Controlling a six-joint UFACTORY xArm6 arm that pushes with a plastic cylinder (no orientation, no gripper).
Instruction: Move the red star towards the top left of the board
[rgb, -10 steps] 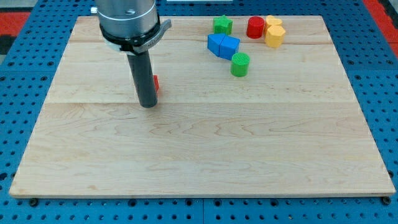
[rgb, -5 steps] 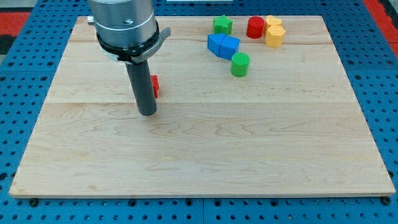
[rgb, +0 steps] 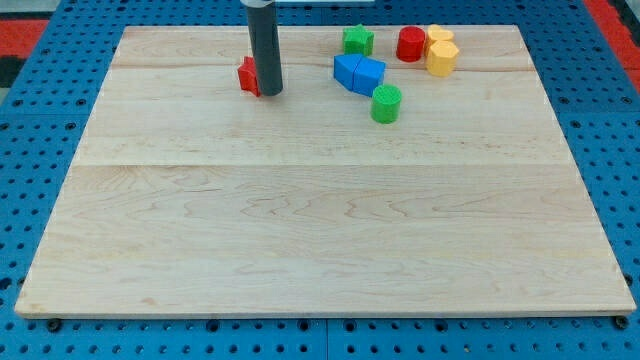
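Your tip touches the right side of the red star, which sits just to its left, near the worktop's top edge. There are no fingers, only the bare rod. Push steadily leftward, keeping the star centred so it cannot slip round. The rod stands upright, entering from the view's top.

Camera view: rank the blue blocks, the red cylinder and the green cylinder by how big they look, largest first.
1. Blue blocks: two touching pieces, clearly the widest patch.
2. Red cylinder and green cylinder: near equal; the green one sits lower in the view, perhaps nearer the camera, so I leave them unranked.
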